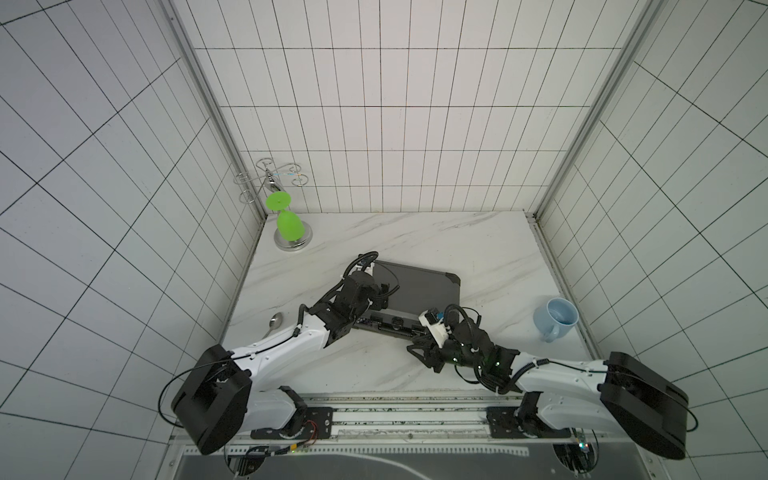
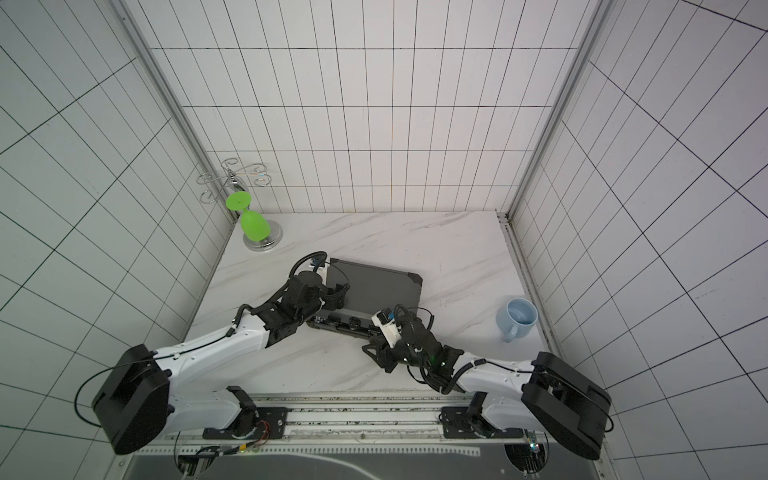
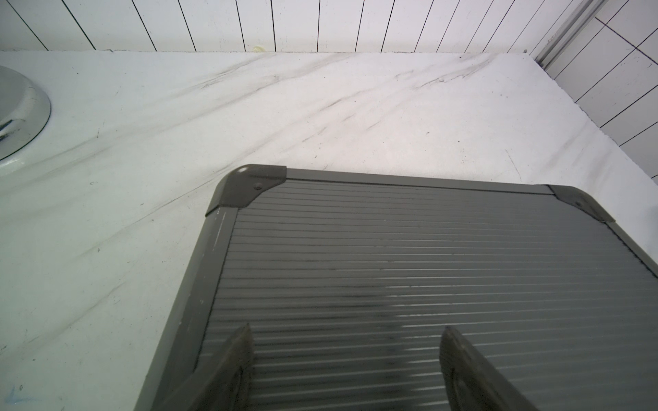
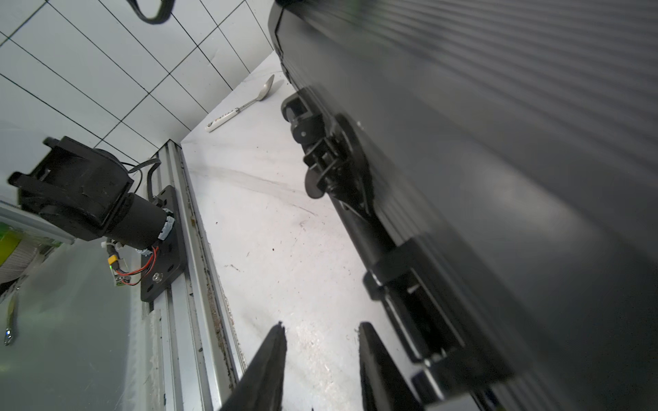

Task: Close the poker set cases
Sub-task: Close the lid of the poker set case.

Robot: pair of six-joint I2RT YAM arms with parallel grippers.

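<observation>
- poker case [image 1: 419, 286] sits lid down, roughly mid desk [image 1: 478, 237]
- left end effector [image 3: 346, 331] is spread wide over the ribbed lid, gripping nothing
- right end effector [image 4: 321, 324] is partly open and empty, just beside the case's side facing the desk's near edge

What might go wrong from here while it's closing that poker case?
The left gripper, open, hovers over one end of the poker case; uneven pressure might shift it. The right gripper, empty along the front face, may slip off the latch. Its arm could nudge the blue mug.
</observation>
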